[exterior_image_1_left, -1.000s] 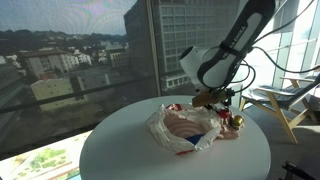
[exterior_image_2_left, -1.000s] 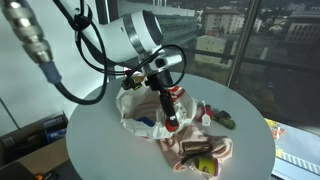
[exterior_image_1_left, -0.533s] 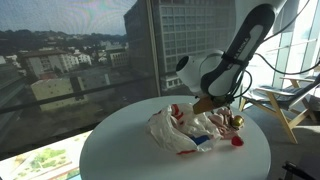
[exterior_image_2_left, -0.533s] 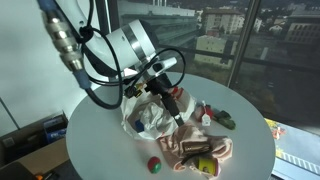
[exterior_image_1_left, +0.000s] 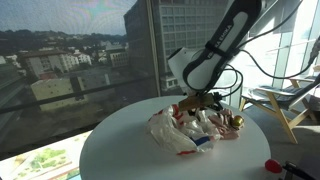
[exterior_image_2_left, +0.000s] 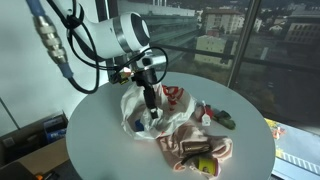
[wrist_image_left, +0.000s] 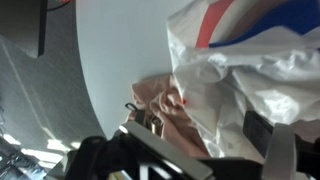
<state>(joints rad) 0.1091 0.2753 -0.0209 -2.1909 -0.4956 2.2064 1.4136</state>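
Your arm (exterior_image_1_left: 225, 45) has swung a little left over the round counter (exterior_image_1_left: 110, 145). The hand (exterior_image_2_left: 150, 105) now hangs at a tilt over the white plastic bag (exterior_image_2_left: 133, 112), with its tips at the bag's crumpled top.

The bag lies at the middle of the counter. A pink cloth sits just beside it on the near right.

The hand has let go. A second ago it was pinched on a small red thing. Now the jaws look spread wide with nothing between them, and the wrist view shows bag plastic, the pink cloth and the counter below.

That small red thing (exterior_image_1_left: 270, 165) has rolled off to the right. In an exterior view it sits at the counter's right rim, or just past it; you cannot tell which. It is well apart from the hand and the bag.

So your hand is free, but the red thing is loose and outside the bag.
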